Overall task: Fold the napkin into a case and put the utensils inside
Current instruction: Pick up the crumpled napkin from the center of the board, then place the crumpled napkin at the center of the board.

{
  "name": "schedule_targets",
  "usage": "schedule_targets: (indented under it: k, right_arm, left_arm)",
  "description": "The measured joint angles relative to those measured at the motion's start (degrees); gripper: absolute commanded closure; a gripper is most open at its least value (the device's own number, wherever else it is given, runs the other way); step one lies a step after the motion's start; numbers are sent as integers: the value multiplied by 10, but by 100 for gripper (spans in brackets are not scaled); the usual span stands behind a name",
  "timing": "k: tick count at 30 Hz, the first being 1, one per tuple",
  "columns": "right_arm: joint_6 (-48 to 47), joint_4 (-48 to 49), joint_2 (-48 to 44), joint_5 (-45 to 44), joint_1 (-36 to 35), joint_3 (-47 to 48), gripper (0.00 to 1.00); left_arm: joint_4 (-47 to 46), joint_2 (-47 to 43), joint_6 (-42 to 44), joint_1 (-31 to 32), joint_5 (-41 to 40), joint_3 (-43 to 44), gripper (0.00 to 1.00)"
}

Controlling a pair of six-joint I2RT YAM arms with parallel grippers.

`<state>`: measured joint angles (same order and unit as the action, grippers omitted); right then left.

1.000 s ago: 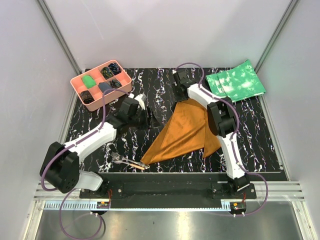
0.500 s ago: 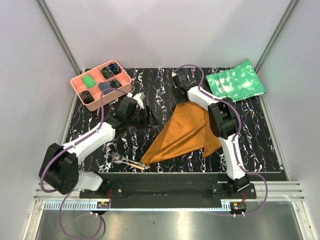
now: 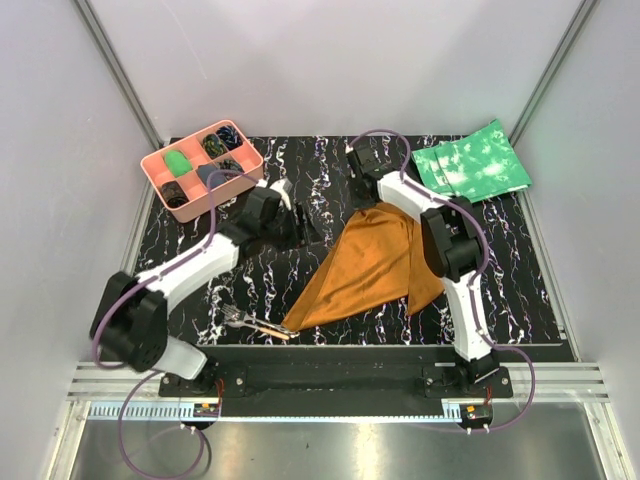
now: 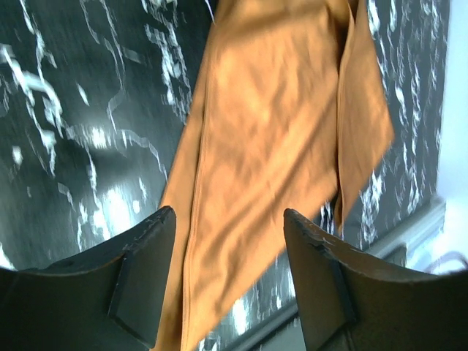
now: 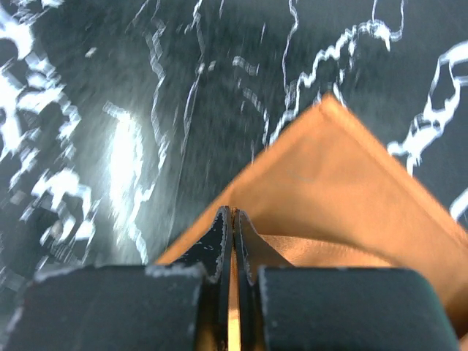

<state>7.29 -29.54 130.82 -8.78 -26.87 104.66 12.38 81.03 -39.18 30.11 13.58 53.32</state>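
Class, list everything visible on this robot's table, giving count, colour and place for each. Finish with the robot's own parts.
soft cloth napkin: one, rust-brown, mid-table, folded into a triangle
thin metal utensils: two, silver, one with an orange-tan end, near edge by the napkin's tip
plastic compartment tray: one, pink, far left corner
mottled cloths: count unclear, green and white, far right corner
marbled tabletop: one, black and white
left gripper: black, open, left of the napkin
right gripper: black, shut on the napkin's far corner
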Motion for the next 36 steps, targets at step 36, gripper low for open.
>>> schedule_targets:
  k: [36]
  right_arm:
    - [464,-208,-1062,33,-4,-703,75]
  left_arm:
    - [56,526,69,104,-107,518,29]
